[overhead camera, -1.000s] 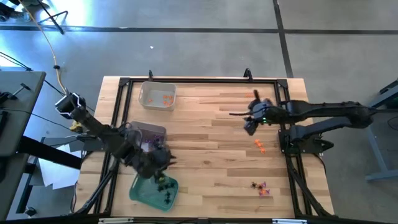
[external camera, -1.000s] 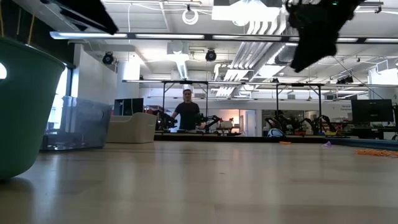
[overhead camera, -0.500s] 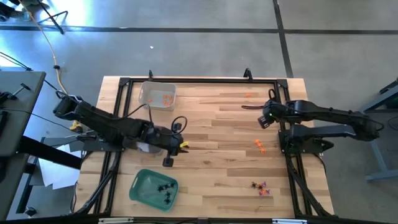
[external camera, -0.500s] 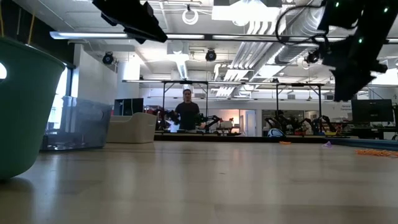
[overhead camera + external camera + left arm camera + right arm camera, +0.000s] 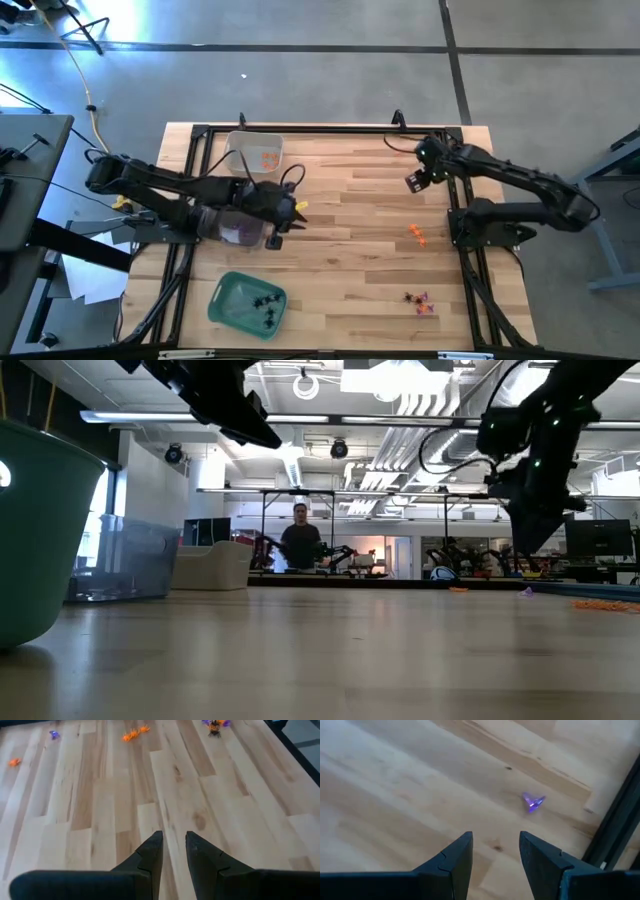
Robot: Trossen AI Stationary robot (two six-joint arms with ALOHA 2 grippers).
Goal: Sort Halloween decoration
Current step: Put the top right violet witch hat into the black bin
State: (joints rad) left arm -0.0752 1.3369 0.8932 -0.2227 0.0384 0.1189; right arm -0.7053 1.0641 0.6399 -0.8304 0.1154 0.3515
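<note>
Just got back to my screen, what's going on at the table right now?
Sorting is midway. The left gripper hangs empty, fingers slightly apart, over the table middle beside the clear tray. The right gripper is open above a purple trinket near the far right edge. Black spiders already lie in the green tray, orange pieces in the far whitish tray; loose trinkets remain at right.

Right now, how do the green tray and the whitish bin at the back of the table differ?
The green tray sits at the table's near left edge; the whitish bin stands at the far left edge. The green tray holds black spider-like pieces; the whitish bin holds orange pieces. The green tray is opaque, and so is the whitish bin. Both are shallow open containers, and neither gripper touches them.
</note>
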